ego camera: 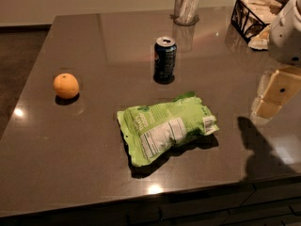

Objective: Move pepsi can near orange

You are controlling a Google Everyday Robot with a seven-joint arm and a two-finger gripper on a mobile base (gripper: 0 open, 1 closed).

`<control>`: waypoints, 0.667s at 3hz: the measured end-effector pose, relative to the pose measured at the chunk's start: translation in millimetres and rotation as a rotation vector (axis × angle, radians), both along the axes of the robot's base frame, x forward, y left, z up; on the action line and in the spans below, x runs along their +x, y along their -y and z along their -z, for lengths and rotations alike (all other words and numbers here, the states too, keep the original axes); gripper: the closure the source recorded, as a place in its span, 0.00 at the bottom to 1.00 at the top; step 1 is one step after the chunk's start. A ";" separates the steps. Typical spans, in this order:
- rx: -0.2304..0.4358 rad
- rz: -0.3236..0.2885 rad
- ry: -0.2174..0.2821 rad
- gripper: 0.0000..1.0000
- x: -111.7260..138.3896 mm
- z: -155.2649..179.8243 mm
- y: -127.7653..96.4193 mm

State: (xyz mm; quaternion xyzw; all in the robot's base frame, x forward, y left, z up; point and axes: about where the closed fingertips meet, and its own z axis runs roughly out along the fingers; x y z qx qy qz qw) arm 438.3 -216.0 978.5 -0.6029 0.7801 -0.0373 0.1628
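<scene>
Dark grey, glossy counter (70,164) is carrying a pepsi can, an orange and a chip bag, while the end effector is hanging at the right edge.

The pepsi can (165,60) is standing upright toward the back middle of the counter, silver top showing. The orange (66,85) is sitting well apart from it, off to the left near the counter's left edge. A light green chip bag (164,128) is lying flat in front of the can. A glass cup (186,6) and a black wire basket (251,15) are standing along the back. The cream-coloured end effector (275,95) is hovering over the counter's right side, well apart from the can; whether it is open or closed cannot be told.
</scene>
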 end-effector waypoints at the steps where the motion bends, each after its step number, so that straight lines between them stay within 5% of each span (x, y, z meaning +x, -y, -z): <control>1: 0.000 0.000 0.000 0.00 0.0 0.0 -0.1; 2: 0.020 0.012 0.004 0.00 10.7 3.5 -9.6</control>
